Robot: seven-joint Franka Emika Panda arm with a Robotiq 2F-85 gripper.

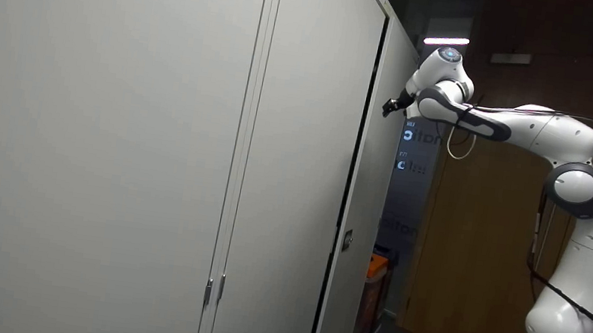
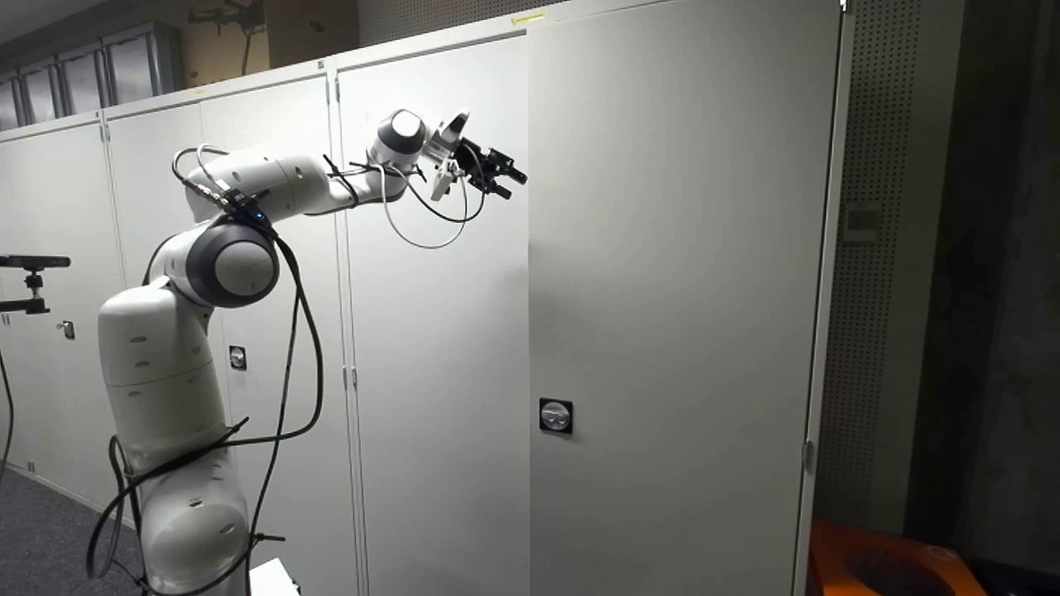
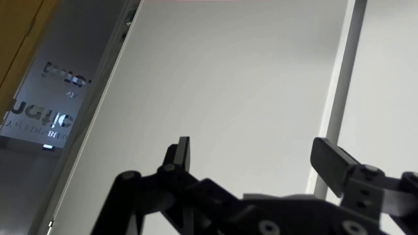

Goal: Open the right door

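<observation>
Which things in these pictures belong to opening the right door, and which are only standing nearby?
For the job:
right door
its latch
the jaws, open

Only nearby:
neighbouring door
orange-topped bin
mounted camera

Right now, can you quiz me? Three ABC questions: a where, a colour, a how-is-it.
1. Compared with the latch on the right door, the claw is:
A) lower B) higher C) same height

2. What colour is the bin top seen past that door?
A) blue B) green C) orange

3. How is the claw?
A) open B) shut C) gripping the latch

1 B: both exterior views show it above.
2 C: orange shows in both.
3 A: in the wrist view its fingers stand apart, holding nothing.
</observation>
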